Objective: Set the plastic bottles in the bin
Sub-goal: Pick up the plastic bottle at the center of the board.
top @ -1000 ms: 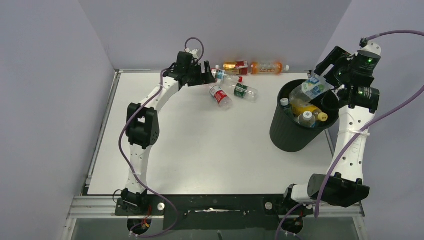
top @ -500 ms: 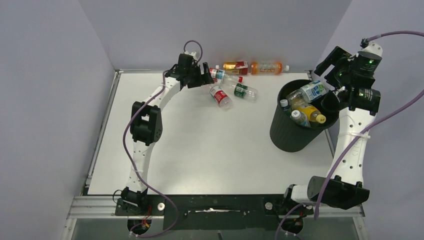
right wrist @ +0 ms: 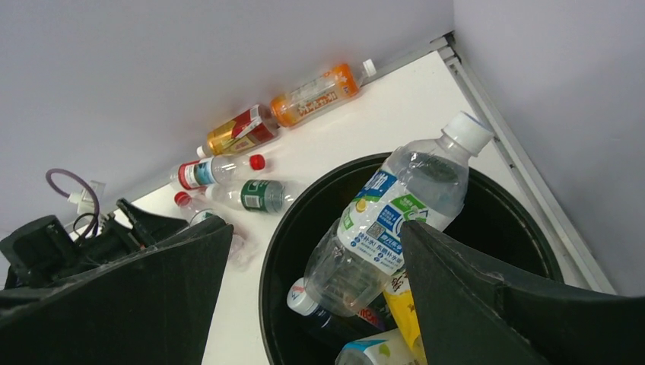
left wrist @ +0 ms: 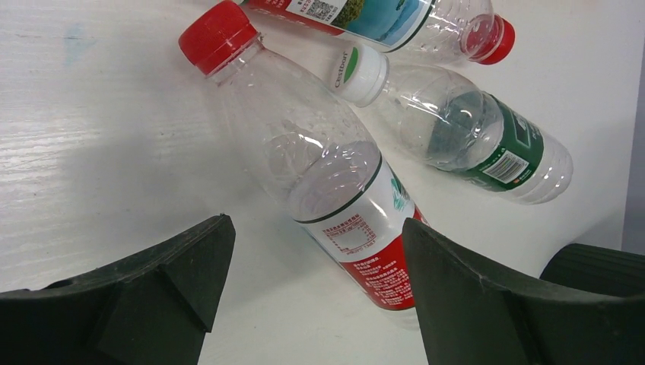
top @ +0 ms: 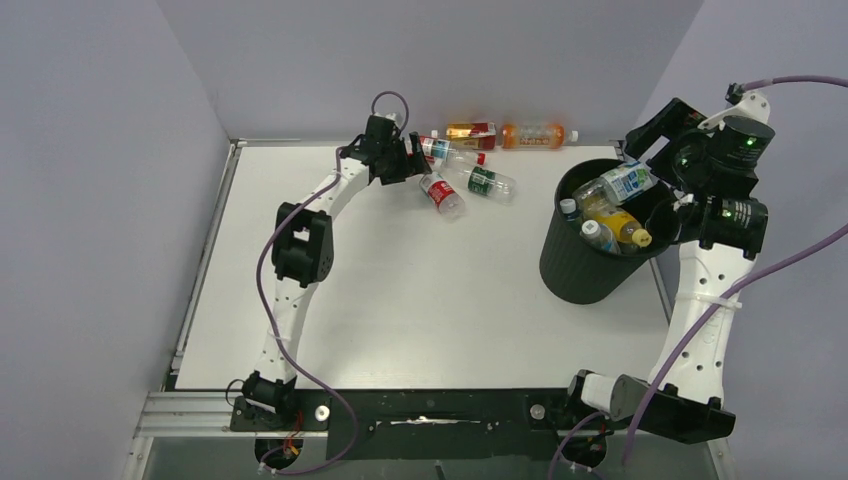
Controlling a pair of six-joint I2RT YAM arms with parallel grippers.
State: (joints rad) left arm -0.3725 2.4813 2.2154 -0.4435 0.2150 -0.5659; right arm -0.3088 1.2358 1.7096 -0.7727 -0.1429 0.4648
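Left tool [left wrist: 313, 232] gapes over red-labelled bottle [left wrist: 323, 179], cap pointing away.

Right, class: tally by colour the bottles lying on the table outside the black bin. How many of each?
Clear bottles: 3
Orange bottle: 1
Red-and-yellow bottle: 1
Total: 5

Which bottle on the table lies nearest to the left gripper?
The clear bottle with the red cap and red-and-white label; it lies straight ahead of the open left gripper, while the green-labelled bottle lies beyond it.
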